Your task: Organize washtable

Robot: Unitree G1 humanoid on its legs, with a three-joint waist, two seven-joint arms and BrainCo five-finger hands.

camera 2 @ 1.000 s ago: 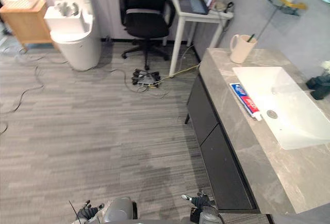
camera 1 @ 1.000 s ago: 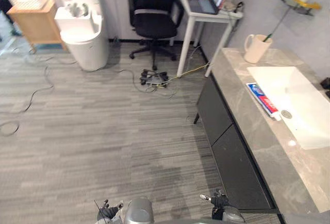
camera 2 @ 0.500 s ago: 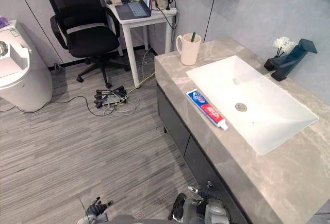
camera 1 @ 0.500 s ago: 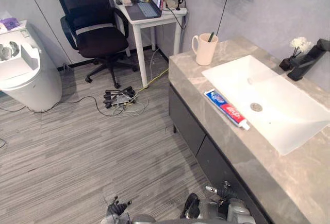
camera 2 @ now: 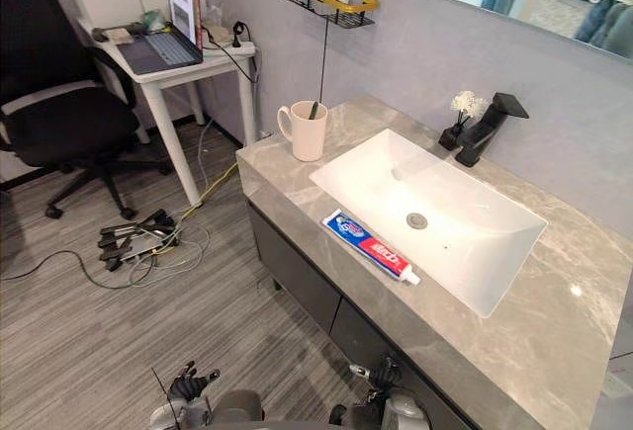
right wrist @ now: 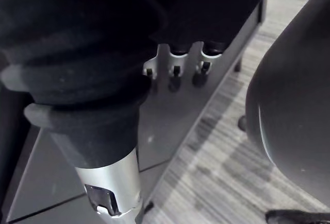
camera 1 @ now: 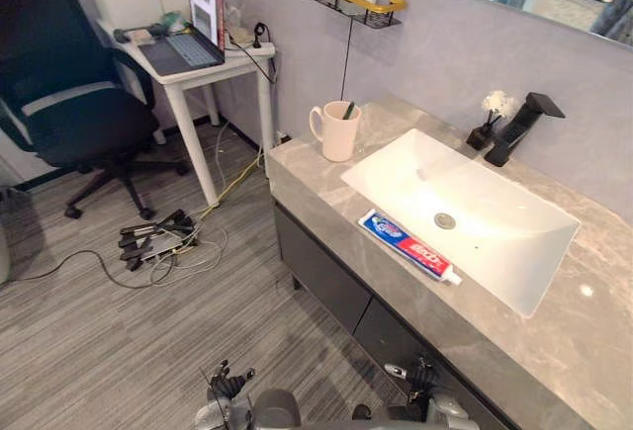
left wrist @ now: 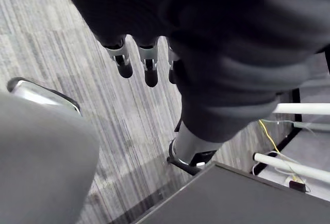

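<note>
Two hands hang low with fingers slack and empty: your left hand point(camera 1: 226, 387) over the floor, your right hand point(camera 1: 420, 381) by the dark cabinet front point(camera 1: 316, 270), so it is the nearer. The red, white and blue toothpaste tube point(camera 1: 408, 246) lies flat on the grey marble counter point(camera 1: 514, 343), above and ahead of that hand, its long axis along the white rectangular basin's point(camera 1: 495, 215) front rim, cap pointing right. What stands in the cream ceramic mug point(camera 1: 336, 131) is too small to tell.

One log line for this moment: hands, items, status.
left hand open, empty | right hand open, empty | toothpaste tube lying on counter at sink front | mug upright | status: untouched
</note>
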